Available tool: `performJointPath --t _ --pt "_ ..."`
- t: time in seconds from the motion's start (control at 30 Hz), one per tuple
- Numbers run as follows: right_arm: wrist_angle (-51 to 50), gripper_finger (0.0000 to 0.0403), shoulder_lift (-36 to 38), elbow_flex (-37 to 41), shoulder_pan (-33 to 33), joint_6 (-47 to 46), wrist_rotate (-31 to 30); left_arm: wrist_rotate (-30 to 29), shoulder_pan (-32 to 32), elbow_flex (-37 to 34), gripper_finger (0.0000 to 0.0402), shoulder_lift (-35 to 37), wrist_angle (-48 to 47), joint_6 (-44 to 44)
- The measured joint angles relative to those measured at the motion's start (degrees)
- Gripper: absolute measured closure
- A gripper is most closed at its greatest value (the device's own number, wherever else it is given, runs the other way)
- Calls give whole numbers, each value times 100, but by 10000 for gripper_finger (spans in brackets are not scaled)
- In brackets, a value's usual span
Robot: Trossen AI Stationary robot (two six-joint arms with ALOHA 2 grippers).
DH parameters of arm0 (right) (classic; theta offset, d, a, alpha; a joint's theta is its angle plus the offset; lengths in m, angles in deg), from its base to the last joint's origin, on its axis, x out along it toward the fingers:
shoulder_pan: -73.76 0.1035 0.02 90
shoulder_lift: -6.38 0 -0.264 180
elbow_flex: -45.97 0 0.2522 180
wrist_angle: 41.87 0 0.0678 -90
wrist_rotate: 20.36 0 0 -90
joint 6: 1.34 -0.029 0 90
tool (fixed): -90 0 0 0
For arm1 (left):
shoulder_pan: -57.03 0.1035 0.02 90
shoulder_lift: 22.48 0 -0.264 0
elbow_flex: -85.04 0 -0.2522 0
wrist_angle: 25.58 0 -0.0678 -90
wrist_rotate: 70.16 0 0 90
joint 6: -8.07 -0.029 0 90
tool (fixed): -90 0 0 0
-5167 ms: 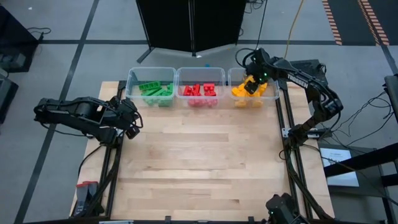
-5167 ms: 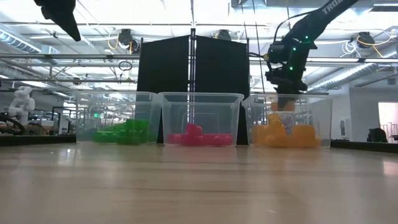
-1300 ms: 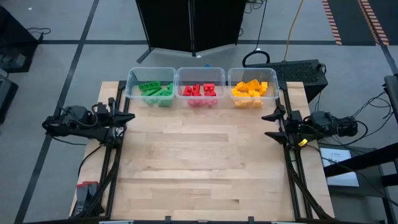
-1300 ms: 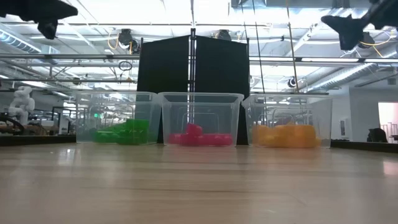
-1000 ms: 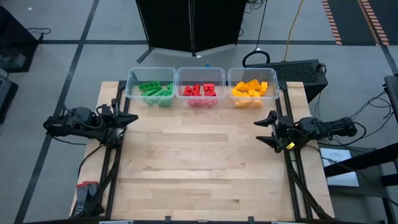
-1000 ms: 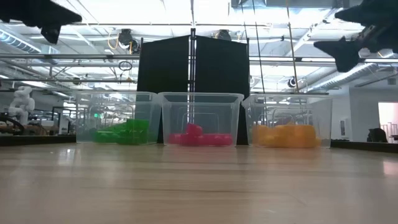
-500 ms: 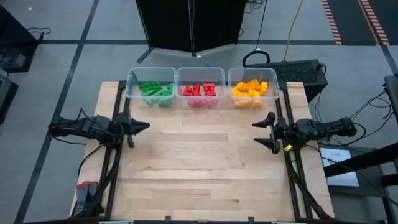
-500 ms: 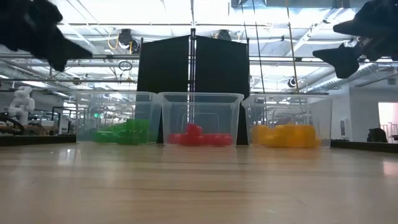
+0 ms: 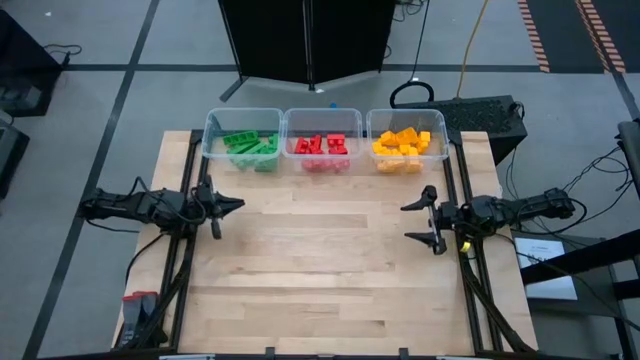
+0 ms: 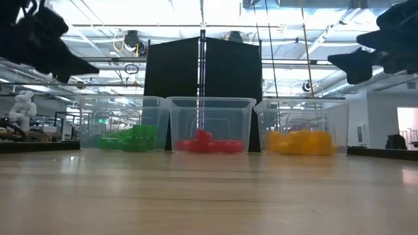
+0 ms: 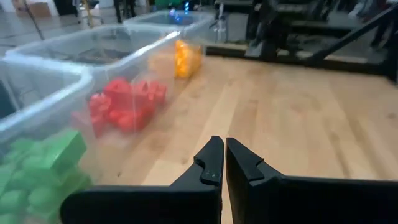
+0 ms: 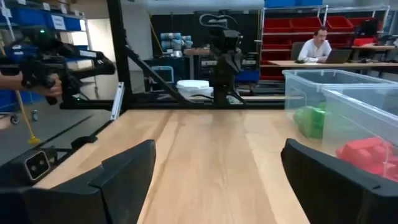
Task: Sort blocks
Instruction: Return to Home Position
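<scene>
The blocks, small studded plastic bricks, lie sorted by colour in three clear bins along the far edge of the table, as I see them from the overhead camera: green blocks in the left bin, red blocks in the middle bin, yellow blocks in the right bin. On either side of the pale wood-plank table, the left gripper sits over the left edge and the right gripper over the right, both well apart from the bins. From table height, the bins read as translucent tubs with rounded rims, each with a low heap of colour at its base, while both grippers show as dark silhouettes in the upper corners. Through my left wrist camera, the two tapered black fingers meet with only a thin seam between them and hold nothing. The green heap sits nearest behind a glossy bin wall. Through my right wrist camera, the fingers are spread wide with bare wood between them. The left arm shows across the table, and a person sits at a desk in the room behind.
</scene>
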Motion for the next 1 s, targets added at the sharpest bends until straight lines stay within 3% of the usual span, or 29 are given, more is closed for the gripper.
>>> performJointPath --t 0.27,0.47,0.57,0.73,1.0 --pt "5 64 -12 0 0 -495 -62 -129 0 -389 401 0 259 157" --pt "-2 64 -12 0 0 -566 -30 1485 -58 -401 401 0 474 348" --pt "-2 64 -12 0 0 -528 -29 1909 -106 -397 401 0 306 448" --pt "-8 64 -14 0 0 -474 -19 1877 -125 -396 401 0 341 126" --pt "-8 64 -14 -2 -7 -388 -45 1660 -125 -401 402 0 565 371"
